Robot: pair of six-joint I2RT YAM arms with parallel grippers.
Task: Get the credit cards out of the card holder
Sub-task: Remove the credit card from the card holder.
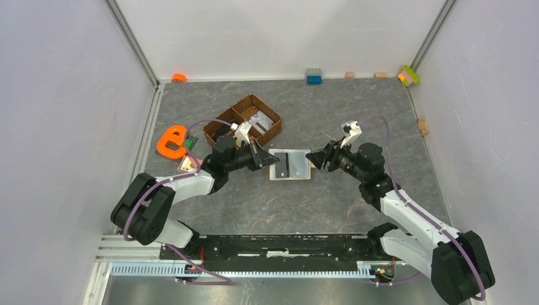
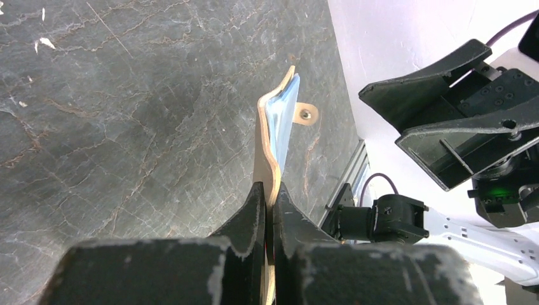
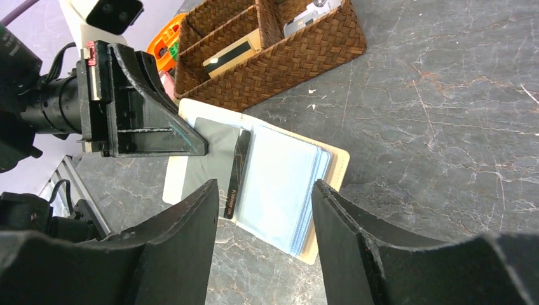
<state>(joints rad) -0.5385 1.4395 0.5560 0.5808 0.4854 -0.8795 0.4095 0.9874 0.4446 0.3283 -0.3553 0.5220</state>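
Note:
The beige card holder is held open above the dark table between my two grippers. My left gripper is shut on its left edge; in the left wrist view the beige cover runs edge-on out of the shut gripper, with its snap tab beyond. My right gripper stands open just above the clear sleeves, touching nothing. A dark printed card lies along the fold. A cream credit card with a dark stripe lies in the basket.
The brown wicker basket stands behind the left gripper. An orange letter toy and a small pinkish flat piece lie at the left. Small blocks line the back wall. White walls close both sides.

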